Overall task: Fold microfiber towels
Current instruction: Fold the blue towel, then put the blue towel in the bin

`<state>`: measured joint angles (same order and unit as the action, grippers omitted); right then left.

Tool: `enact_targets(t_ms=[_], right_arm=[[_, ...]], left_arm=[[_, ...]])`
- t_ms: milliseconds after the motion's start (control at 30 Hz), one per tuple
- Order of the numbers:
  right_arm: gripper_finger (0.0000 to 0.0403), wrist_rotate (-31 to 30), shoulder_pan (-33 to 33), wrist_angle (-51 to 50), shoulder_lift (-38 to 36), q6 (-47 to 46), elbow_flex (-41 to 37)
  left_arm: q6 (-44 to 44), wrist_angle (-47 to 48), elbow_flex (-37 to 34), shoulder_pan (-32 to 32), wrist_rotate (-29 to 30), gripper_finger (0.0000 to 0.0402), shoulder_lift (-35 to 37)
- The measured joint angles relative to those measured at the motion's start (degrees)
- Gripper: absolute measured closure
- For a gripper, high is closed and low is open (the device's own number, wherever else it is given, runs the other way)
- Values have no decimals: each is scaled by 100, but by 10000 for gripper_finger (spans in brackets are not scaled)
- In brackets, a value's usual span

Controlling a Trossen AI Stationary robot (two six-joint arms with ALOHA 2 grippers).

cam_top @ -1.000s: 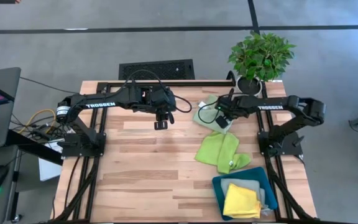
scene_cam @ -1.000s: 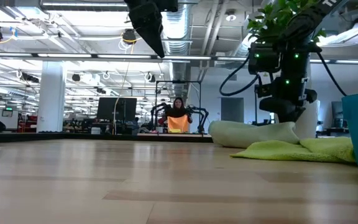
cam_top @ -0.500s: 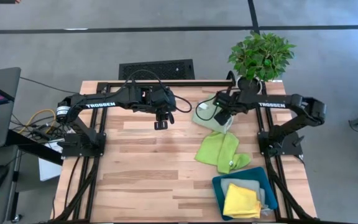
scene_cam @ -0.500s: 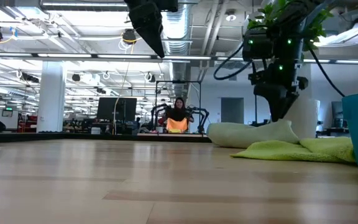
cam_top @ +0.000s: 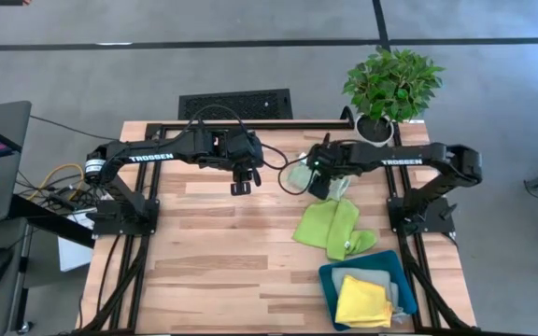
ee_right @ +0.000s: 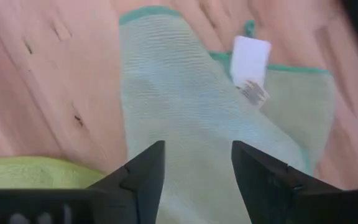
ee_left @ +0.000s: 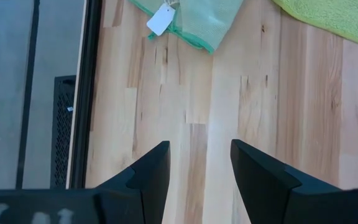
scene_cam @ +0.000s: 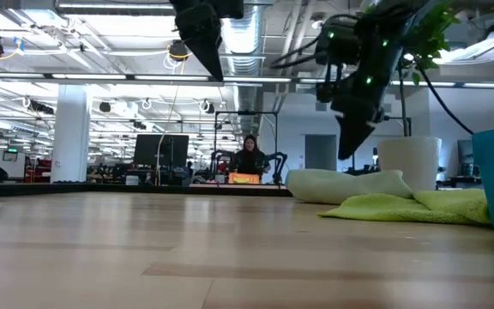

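The sage green towel [cam_top: 299, 175] lies bunched and folded at the table's far right, with a white tag [ee_right: 250, 61] showing on top. My right gripper [cam_top: 318, 189] hangs open just above it [ee_right: 185, 112], clear of the cloth in the low view [scene_cam: 347, 150]. A lime green towel [cam_top: 330, 227] lies crumpled nearer the front. A bright yellow towel [cam_top: 362, 301] and a grey-blue one [cam_top: 397, 285] sit in the teal tray [cam_top: 330, 278]. My left gripper [cam_top: 241, 189] waits open over bare wood at the far middle.
A potted plant [cam_top: 392, 84] in a white pot stands at the far right corner, behind the sage towel. The teal tray fills the near right corner. Bare wooden tabletop [cam_top: 213, 252] spreads across the middle and left. A person shows far off in the room [scene_cam: 249, 154].
My right gripper has opened, let go of the sage green towel, risen off it and gone a little toward the table's left edge. The towel stays in its heap on the table.
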<state>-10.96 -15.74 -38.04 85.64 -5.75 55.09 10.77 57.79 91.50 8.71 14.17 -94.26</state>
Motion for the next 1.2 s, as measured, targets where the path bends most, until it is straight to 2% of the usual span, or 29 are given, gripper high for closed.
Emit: enact_targets(t_ms=[267,500,767,900,1100,1200], right_arm=[[201,34,-407,-12,973,186,-2],[207,-125,-694,-101,1301,323,-2],[211,-136,-314,-247,359,499,-2],[212,-132,107,-936,-90,1116,-2],[214,-108,767,-2122,-373,1728,-3],[213,-92,1002,-2254,-474,2122,-105]], left_arm=[[-77,50,0,2,-20,239,-2],[-74,89,0,2,-17,239,-2],[-32,132,0,2,-15,239,-2],[-37,171,0,2,-15,239,-2],[-68,182,0,2,-13,239,-2],[-75,182,0,2,-11,239,-2]])
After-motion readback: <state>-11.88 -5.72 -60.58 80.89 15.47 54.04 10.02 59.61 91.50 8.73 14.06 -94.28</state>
